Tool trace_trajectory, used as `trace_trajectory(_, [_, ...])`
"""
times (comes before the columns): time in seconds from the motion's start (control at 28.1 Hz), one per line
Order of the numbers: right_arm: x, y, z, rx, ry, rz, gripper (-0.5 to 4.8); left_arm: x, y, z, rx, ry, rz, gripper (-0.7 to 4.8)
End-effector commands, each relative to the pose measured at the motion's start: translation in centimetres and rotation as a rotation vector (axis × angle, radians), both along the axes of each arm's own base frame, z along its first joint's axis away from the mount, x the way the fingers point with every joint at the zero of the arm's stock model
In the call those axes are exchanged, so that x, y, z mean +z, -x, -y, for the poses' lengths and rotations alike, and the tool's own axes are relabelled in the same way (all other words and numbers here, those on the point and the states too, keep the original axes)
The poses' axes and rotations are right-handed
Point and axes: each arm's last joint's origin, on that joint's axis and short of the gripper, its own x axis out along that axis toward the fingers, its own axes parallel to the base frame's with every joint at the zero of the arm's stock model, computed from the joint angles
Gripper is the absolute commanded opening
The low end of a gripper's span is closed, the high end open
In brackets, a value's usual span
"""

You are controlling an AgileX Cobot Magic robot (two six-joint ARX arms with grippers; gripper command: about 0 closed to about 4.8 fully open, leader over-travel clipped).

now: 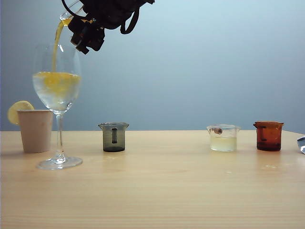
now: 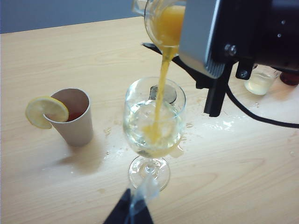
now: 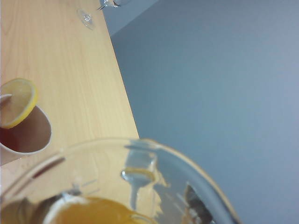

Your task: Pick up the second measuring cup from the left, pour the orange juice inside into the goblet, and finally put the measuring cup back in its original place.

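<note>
The right gripper [image 1: 76, 24], jaws pinching the measuring cup [image 2: 164, 21], is pouring orange juice [image 2: 161, 88] into the goblet [image 1: 57, 86]; the left gripper's [image 2: 131, 212] jaws are closed and empty.

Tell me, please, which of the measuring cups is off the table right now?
The clear measuring cup of orange juice, tilted in the right gripper over the goblet. The grey, pale and amber cups stand on the table.
</note>
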Motion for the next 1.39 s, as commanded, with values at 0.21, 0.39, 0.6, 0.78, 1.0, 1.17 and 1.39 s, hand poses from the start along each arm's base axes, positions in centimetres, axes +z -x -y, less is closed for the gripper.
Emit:
trace_trajectory(0.21, [1.19,0.37,-0.09,0.011,0.006,0.098,1.93,0.14,-0.01,-0.01,0.003,0.003,0.014,-0.04])
trace_trajectory(0.39, [1.18,0.53,-0.23,0.018,0.038,0.131,1.93,0.14,-0.01,-0.01,0.003,0.003,0.014,-0.05])
trace_trajectory(0.6, [1.19,0.56,-0.25,0.02,0.064,0.159,1.93,0.15,-0.02,-0.01,0.003,0.004,0.015,-0.05])
trace_trajectory(0.78, [1.19,0.56,-0.25,0.021,0.082,0.179,1.93,0.14,-0.01,-0.01,0.003,0.003,0.014,-0.04])
trace_trajectory(1.0, [1.34,0.69,-0.36,0.027,0.122,0.242,1.93,0.15,-0.02,-0.01,0.003,0.004,0.015,-0.04])
trace_trajectory(1.17, [1.33,0.67,-0.35,0.019,0.135,0.253,1.93,0.14,-0.01,-0.01,0.003,0.003,0.014,-0.04])
trace_trajectory(1.39, [1.34,0.67,-0.35,0.023,0.182,0.303,1.93,0.15,-0.02,-0.01,0.003,0.004,0.015,-0.05])
